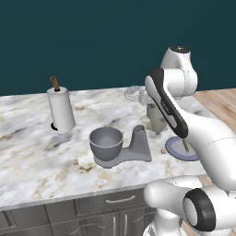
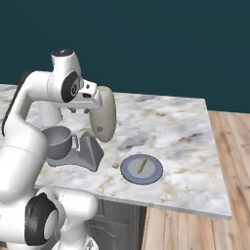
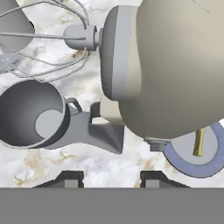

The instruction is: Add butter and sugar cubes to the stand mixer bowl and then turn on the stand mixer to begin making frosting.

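**Mixer head tilted back, butter lying on the plate**

Marbled white-and-tan stone counter (image 1: 27, 152) is carrying everything, with a dark teal wall standing behind it. Sitting on the flat base of the grey stand mixer (image 1: 136, 147) is the round, deep, grey metal bowl (image 1: 106, 142), showing nothing inside it in the hand view. That mixer's rounded beige head (image 2: 103, 120) is tilting up and back, its wire whisk (image 3: 41, 41) hanging in the air above the bowl. Just beside the mixer base, the round blue-grey plate (image 2: 154, 172) is holding the thin pale yellow-green butter stick (image 2: 142, 165). One tiny tan sugar cube (image 2: 115, 165) is resting on the counter between plate and mixer base; another (image 1: 75, 162) is lying near the bowl's far side. A white paper-towel roll on a brown stick (image 1: 60, 109) is standing well apart. The gripper (image 3: 111, 177) is hovering over the mixer with its dark fingertips apart, clasping nothing.
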